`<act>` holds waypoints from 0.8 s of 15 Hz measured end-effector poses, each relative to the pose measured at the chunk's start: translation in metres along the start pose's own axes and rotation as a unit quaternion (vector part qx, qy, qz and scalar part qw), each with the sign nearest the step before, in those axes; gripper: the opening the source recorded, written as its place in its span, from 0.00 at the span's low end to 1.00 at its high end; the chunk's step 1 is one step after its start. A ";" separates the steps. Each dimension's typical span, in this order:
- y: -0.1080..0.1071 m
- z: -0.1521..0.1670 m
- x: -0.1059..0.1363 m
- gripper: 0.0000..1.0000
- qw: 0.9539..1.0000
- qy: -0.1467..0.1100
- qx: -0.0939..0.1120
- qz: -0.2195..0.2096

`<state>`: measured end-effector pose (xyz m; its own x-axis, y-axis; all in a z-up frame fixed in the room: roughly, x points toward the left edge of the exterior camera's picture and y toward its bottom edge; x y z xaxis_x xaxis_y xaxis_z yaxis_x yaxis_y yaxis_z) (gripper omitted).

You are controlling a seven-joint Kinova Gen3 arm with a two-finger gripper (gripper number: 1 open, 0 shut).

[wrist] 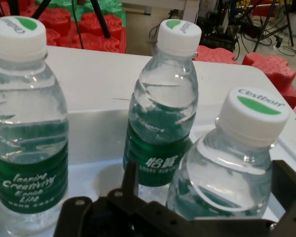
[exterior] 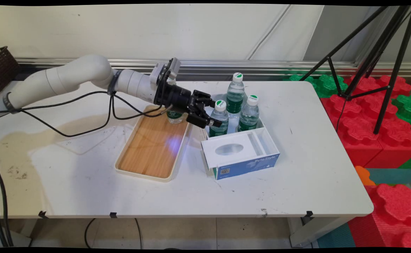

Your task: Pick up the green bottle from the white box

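Three clear water bottles with green labels and white caps stand in the open back part of a white and blue box (exterior: 240, 156). My gripper (exterior: 214, 113) reaches in from the left at the front-left bottle (exterior: 219, 123). In the hand view this nearest bottle (wrist: 232, 163) stands between my fingers (wrist: 129, 178), with a gap showing on its left side, so the gripper (wrist: 207, 173) is open around it. The other two bottles (wrist: 27, 128) (wrist: 163, 113) stand behind it. A further bottle (exterior: 174, 117) stands on the wooden tray (exterior: 152, 151), partly hidden behind my wrist.
The tray lies left of the box, close to it. Black cables (exterior: 85, 130) hang from the arm over the table's left half. Red and green foam blocks (exterior: 367, 116) and a black tripod (exterior: 384, 52) stand past the table's right edge.
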<state>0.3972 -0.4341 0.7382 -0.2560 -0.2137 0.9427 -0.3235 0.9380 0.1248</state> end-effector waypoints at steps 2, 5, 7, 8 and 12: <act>0.000 0.001 -0.002 1.00 1.000 -0.001 -0.001 0.000; 0.001 0.002 -0.003 1.00 1.000 -0.002 -0.002 -0.001; 0.001 0.002 -0.004 1.00 1.000 -0.002 -0.003 -0.001; 0.001 0.002 -0.005 1.00 1.000 -0.002 -0.003 -0.001; 0.003 0.004 -0.007 1.00 1.000 -0.002 -0.006 -0.003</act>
<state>0.3943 -0.4307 0.7310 -0.2583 -0.2201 0.9407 -0.3133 0.9402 0.1339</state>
